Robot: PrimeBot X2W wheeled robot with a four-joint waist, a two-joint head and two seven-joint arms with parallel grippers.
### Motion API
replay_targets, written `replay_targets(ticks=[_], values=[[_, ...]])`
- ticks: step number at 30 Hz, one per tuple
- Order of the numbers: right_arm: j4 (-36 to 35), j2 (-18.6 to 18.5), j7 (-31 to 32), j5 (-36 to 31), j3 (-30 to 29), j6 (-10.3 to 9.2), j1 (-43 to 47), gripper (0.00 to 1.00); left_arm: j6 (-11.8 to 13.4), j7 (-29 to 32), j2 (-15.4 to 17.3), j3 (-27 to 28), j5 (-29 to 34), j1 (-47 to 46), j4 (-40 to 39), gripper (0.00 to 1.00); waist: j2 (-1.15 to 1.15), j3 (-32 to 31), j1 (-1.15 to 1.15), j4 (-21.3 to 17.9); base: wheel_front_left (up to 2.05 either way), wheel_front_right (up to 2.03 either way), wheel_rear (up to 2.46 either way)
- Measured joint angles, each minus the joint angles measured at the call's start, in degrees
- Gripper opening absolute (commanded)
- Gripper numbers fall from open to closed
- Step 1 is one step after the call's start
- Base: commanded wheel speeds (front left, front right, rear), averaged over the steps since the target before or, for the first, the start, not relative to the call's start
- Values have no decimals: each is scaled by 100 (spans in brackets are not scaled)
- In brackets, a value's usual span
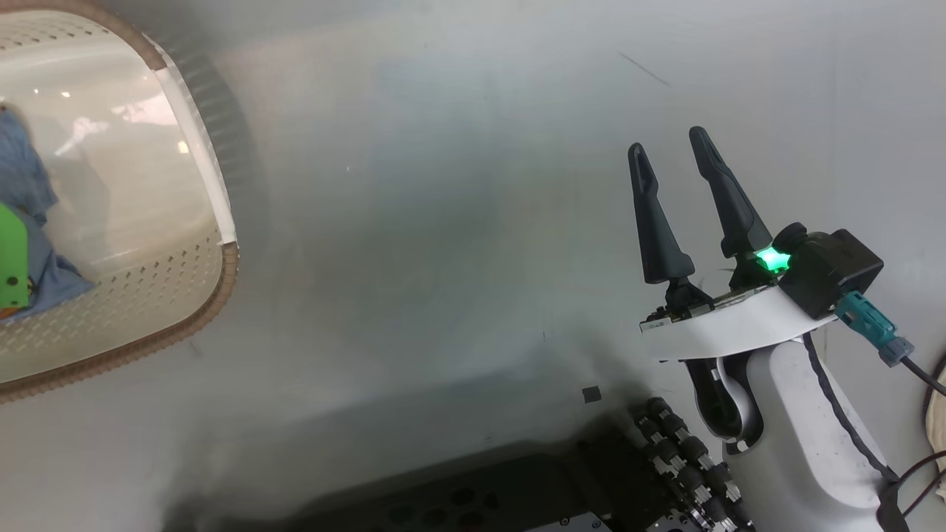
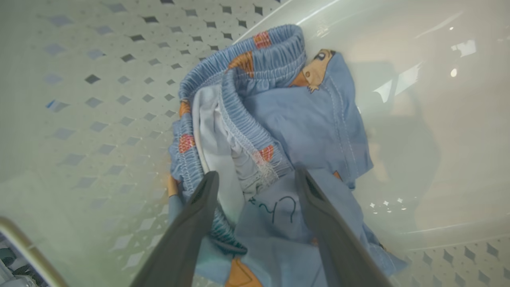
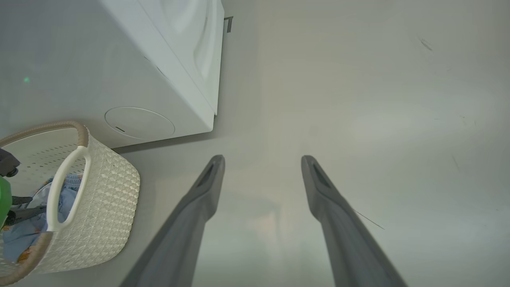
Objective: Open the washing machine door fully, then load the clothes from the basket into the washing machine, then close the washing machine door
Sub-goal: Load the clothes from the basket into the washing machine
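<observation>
The basket [image 1: 188,140] stands at the head view's upper left, on the floor. A light blue garment [image 2: 303,119] with orange-brown bear prints lies crumpled inside it. My left gripper [image 2: 257,177] is down inside the basket, open, its fingers straddling a fold of that garment. My right gripper [image 1: 667,140] hangs open over bare floor to the right of the basket, holding nothing. In the right wrist view a lower corner of the white washing machine [image 3: 159,79] stands beyond the basket [image 3: 107,199]. The washing machine door is out of view.
Pale grey floor [image 1: 443,222] spreads between the basket and my right arm. My dark wheeled base [image 1: 517,495] lies at the bottom of the head view. A round cover [image 3: 139,121] sits low on the washer's front panel.
</observation>
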Motion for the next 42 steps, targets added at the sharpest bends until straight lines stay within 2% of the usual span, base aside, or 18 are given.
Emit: replay_targets(ticks=[7, 20, 21, 22, 23, 24, 25, 26, 37, 42], values=[[-67, -1, 0, 94, 86, -8, -131, 100, 14, 223, 34, -33, 103, -309, 96, 100, 0, 261, 0, -22, 0, 0, 0], [-71, -1, 0, 213, 133, -56, -132, 100, 55, 246, 15, -187, 198, -495, 322, 100, 0, 459, 0, -90, 0, 0, 0], [-71, -1, 0, 213, 137, -56, -132, 100, 56, 245, 7, -178, 198, -531, 327, 93, 0, 463, 0, -93, 0, 0, 0], [-71, -1, 0, 213, 137, -57, -132, 100, 56, 243, -10, -146, 194, -556, 330, 73, 0, 466, 0, -96, 0, 0, 0], [-71, -1, 0, 213, 136, -57, -131, 100, 56, 243, -25, -115, 180, -577, 342, 48, 0, 468, 0, -98, 0, 0, 0], [-73, -1, 0, 213, 134, -58, -131, 100, 56, 243, -47, -65, 124, -593, 357, 38, 0, 470, 0, -101, 0, 0, 0], [-73, -1, 0, 213, 126, -59, -130, 100, 57, 207, -98, -1, 20, -621, 382, 11, 0, 473, 0, -105, 0, 0, 0], [-73, -1, 0, 213, 120, -66, -130, 100, 58, 192, -124, -7, 21, -639, 402, 0, 0, 473, 0, -108, 0, 0, 0], [-109, -1, 0, 255, 75, -108, -299, 100, 70, -263, -213, -3, -41, -648, 438, 0, 0, 407, 0, -125, 0, 0, 0], [-98, -2, 0, 255, -1, -105, -445, 100, 36, -612, -425, 22, -129, -633, 454, 0, 0, 248, 0, -117, 0, 0, 0]])
